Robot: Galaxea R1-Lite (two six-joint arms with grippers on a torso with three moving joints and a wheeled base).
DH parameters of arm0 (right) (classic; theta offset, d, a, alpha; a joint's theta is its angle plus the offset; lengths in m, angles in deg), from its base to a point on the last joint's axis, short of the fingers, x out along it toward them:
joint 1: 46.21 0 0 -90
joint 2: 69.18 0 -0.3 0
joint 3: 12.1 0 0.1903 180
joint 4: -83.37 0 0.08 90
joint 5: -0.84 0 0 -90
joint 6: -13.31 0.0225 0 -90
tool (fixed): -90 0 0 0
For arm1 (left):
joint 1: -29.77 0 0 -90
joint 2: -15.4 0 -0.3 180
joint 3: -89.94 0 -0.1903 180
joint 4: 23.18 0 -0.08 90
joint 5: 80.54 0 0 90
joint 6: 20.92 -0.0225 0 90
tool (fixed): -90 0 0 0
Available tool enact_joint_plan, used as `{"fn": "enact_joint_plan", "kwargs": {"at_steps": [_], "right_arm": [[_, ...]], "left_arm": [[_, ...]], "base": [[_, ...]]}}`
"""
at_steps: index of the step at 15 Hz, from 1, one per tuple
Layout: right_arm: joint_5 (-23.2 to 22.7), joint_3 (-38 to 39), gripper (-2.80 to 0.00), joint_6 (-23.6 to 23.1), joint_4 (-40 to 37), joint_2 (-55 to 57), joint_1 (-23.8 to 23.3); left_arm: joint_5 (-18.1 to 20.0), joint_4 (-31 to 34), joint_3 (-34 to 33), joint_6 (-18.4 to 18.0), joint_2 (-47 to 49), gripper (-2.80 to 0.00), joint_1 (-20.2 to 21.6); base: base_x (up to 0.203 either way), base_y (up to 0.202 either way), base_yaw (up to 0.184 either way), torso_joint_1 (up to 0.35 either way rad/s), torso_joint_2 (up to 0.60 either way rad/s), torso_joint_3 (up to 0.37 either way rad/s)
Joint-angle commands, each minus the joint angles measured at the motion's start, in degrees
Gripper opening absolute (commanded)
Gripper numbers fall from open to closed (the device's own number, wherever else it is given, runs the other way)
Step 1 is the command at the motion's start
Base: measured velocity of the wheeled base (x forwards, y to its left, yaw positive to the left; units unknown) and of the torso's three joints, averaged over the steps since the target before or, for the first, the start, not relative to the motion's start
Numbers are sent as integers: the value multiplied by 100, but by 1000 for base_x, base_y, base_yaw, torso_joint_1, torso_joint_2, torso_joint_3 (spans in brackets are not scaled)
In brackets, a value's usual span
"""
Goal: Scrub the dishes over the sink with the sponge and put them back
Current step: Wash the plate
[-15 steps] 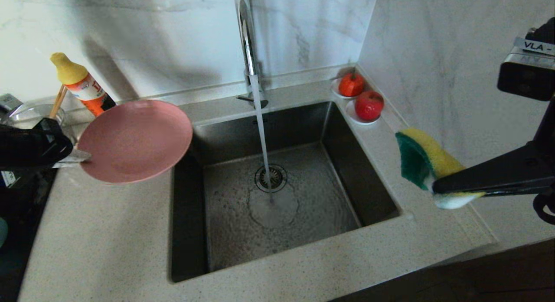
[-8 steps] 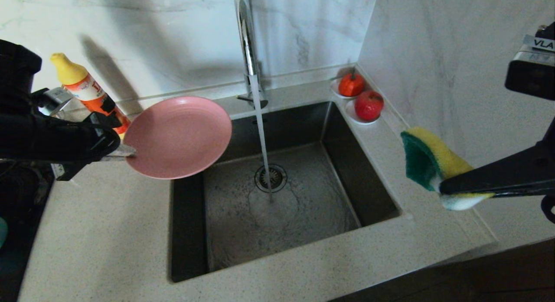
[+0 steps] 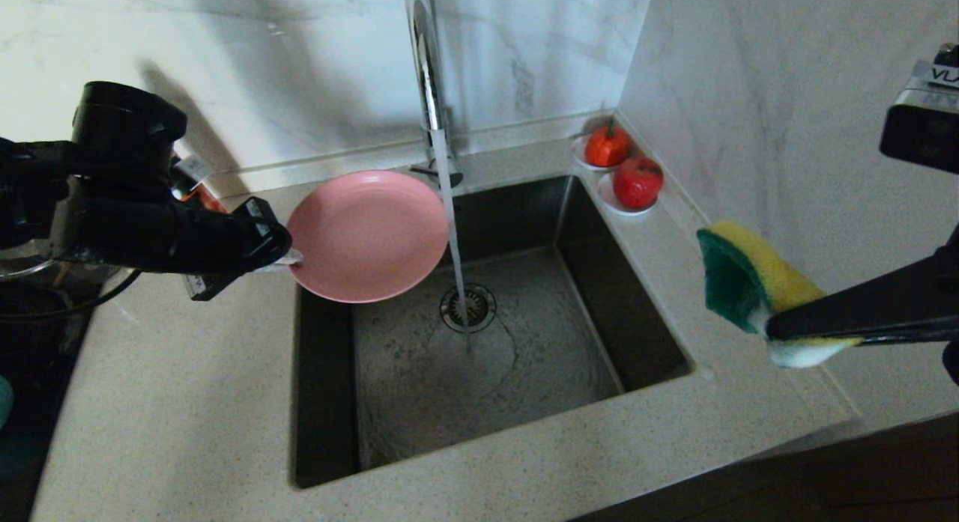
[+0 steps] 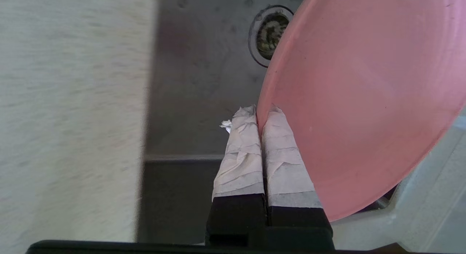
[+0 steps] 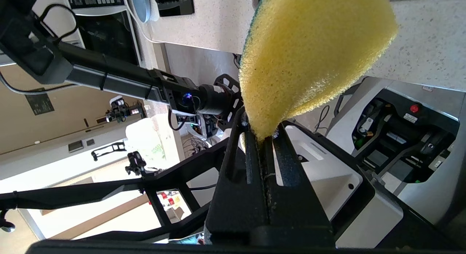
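My left gripper [image 3: 288,260] [image 4: 259,117] is shut on the rim of the pink plate [image 3: 367,234] [image 4: 364,93], holding it tilted over the back left corner of the sink [image 3: 330,402]. The plate's far edge reaches the water stream [image 3: 452,245] running from the tap [image 3: 427,65]. The drain strainer [image 3: 470,307] [image 4: 267,33] shows below. Off to the right, above the counter, my right gripper [image 3: 772,335] [image 5: 261,135] is shut on the yellow and green sponge [image 3: 738,278] [image 5: 309,53], squeezing one end. The chopsticks are out of view.
Two red fruits on white saucers [image 3: 622,171] sit at the sink's back right corner. A marble wall [image 3: 749,95] rises close along the right counter. A glass bowl's rim [image 3: 19,271] shows behind the left arm at the left edge.
My left arm has carried the pink plate rightward from over the left counter to over the sink, up to the water stream. The right arm and sponge stayed put.
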Motion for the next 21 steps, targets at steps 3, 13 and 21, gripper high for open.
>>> {"fn": "enact_joint_plan", "kwargs": {"at_steps": [3, 13, 21], "right_arm": [[-25, 55, -280, 20, 0, -18, 21], [-8, 230, -280, 2, 44, -98, 21], [-8, 230, -280, 2, 44, -89, 21]], "left_arm": [[-319, -9, 248, 99, 444, -280, -467], [-800, -63, 446, 209, 887, -280, -1194], [-1164, 8, 228, 55, 899, -280, -1589]], "base": [[0, 0, 0, 0, 0, 0], [0, 0, 0, 0, 0, 0], [0, 0, 0, 0, 0, 0]]}}
